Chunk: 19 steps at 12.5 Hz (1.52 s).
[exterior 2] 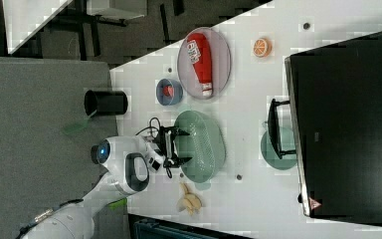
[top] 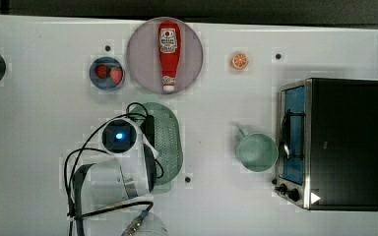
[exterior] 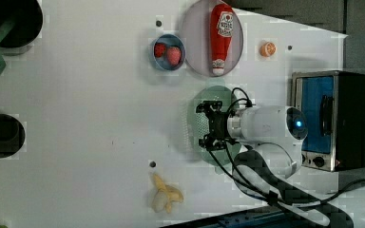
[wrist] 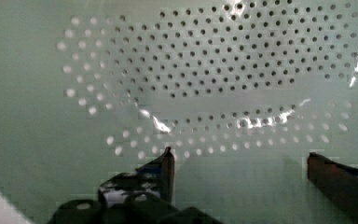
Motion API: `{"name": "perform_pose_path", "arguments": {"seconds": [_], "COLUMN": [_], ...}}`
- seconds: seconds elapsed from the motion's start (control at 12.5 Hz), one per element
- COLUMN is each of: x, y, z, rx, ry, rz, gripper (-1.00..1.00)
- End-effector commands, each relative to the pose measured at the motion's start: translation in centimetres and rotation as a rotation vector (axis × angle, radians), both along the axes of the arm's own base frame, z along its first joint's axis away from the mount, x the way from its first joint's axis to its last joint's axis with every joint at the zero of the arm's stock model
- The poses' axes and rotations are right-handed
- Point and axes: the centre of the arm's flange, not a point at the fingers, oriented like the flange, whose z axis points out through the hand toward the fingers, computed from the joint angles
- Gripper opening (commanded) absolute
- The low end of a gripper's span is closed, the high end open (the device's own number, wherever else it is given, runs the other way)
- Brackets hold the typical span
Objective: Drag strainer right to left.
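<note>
The strainer [top: 170,142] lies on the white tabletop [top: 39,118] near the middle of the top view, below the plate [top: 142,54] bearing the ketchup bottle [top: 169,54] and to the left of the mint mug [top: 257,151]. The claw [wrist: 240,163] hangs over the strainer's perforated bowl with its fingers [wrist: 167,165] spread wide and nothing between them. Whether the tips touch the plastic seems doubtful but cannot be settled.
</note>
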Motion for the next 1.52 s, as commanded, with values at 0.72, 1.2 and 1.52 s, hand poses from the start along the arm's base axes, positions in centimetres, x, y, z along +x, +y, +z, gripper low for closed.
{"name": "perform_pose_path", "arguments": {"seconds": [0.72,1.2,1.52], "x": [2.9,3.3,2.9], "y": [11.8,16.3,19.2], "z": [-0.2,-1.1,-1.1], "rx": [0.058,0.078,0.092], "ry": [-0.036,-0.028,-0.03], "rz": [-0.083,-0.089,-0.103], "gripper": [1.0,1.0,1.0]}}
